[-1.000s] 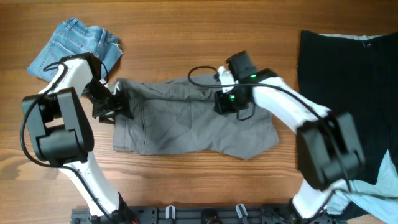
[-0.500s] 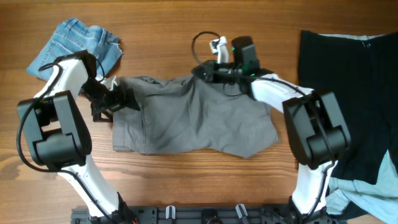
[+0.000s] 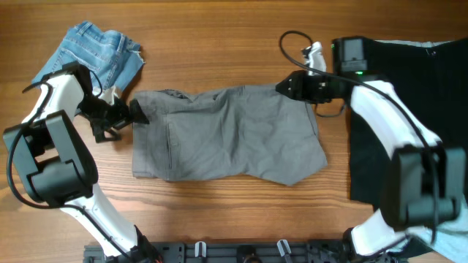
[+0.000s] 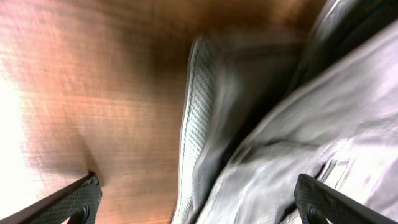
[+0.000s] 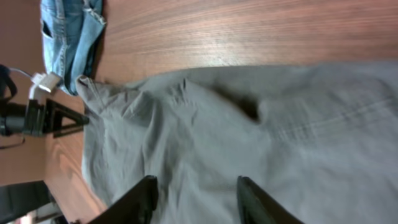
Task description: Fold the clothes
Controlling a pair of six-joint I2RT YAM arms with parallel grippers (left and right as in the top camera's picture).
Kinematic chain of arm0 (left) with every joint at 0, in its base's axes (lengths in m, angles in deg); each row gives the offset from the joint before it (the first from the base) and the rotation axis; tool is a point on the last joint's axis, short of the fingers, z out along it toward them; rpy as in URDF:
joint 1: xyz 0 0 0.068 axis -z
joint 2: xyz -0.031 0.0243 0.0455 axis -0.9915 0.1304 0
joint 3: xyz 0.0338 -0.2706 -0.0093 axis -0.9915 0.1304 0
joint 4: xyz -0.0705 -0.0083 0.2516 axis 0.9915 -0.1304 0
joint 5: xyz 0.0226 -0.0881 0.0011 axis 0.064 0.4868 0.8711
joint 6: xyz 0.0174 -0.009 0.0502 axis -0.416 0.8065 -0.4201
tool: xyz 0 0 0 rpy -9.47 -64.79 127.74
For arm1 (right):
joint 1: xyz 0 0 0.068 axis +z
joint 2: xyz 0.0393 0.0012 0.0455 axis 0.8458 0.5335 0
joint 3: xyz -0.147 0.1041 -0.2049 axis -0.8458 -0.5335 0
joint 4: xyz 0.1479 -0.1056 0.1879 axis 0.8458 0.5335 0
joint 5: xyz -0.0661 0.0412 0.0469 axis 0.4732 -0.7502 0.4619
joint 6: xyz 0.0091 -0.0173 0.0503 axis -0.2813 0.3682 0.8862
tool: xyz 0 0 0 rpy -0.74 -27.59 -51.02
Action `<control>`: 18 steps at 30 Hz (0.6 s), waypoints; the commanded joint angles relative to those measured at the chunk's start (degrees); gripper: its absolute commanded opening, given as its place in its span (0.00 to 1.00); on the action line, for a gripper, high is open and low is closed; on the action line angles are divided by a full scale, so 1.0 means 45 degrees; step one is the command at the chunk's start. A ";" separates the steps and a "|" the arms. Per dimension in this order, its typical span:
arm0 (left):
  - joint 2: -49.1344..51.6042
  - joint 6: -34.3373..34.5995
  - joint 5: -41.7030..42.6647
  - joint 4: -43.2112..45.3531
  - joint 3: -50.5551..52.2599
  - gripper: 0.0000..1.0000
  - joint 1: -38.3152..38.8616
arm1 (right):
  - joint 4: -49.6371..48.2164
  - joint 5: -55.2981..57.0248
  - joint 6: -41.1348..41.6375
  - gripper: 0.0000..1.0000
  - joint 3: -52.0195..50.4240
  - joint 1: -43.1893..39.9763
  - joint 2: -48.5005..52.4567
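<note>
Okay, shorts flat mid-frame, long axis left-right, between the arms.
Left gripper spread wide at left end; right gripper spread, empty, at upper-right corner; left low, right raised.

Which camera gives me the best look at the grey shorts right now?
Overhead: the grey shorts lie spread out, nearly the whole outline in view. Left wrist gives only a blurred close-up of one edge; right wrist shows much of the wrinkled cloth, but cropped.
</note>
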 commanded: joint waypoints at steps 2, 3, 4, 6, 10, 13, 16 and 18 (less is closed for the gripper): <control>0.0034 -0.0568 0.0107 0.1341 0.1117 1.00 0.0423 | 0.1472 0.0826 -0.0996 0.49 0.0058 -0.0126 -0.1525; 0.0044 -0.0622 0.0107 0.1627 0.1447 0.99 0.0563 | 0.1797 0.0821 -0.1005 0.49 0.0058 -0.0126 -0.1715; 0.0044 -0.0622 0.0112 0.1783 0.1647 0.97 0.0651 | 0.2089 0.0821 -0.1064 0.49 0.0058 -0.0126 -0.1870; 0.0044 -0.0636 0.0107 0.2079 0.2132 0.83 0.0884 | 0.2535 0.0821 -0.1292 0.49 0.0058 -0.0126 -0.2069; 0.0044 -0.0801 0.0112 0.2244 0.2900 0.63 0.1336 | 0.3021 0.0821 -0.1316 0.48 0.0058 -0.0126 -0.2137; 0.0044 -0.0748 0.0277 0.2055 0.3089 0.41 0.1603 | 0.3177 0.0821 -0.1316 0.48 0.0058 -0.0126 -0.2137; 0.0039 -0.0758 0.0986 0.1851 0.3089 0.10 0.1846 | 0.3254 0.0821 -0.1311 0.47 0.0058 -0.0126 -0.2137; 0.0000 -0.0758 0.1005 0.1545 0.2992 0.04 0.1899 | 0.3342 0.0821 -0.1307 0.47 0.0058 -0.0126 -0.2137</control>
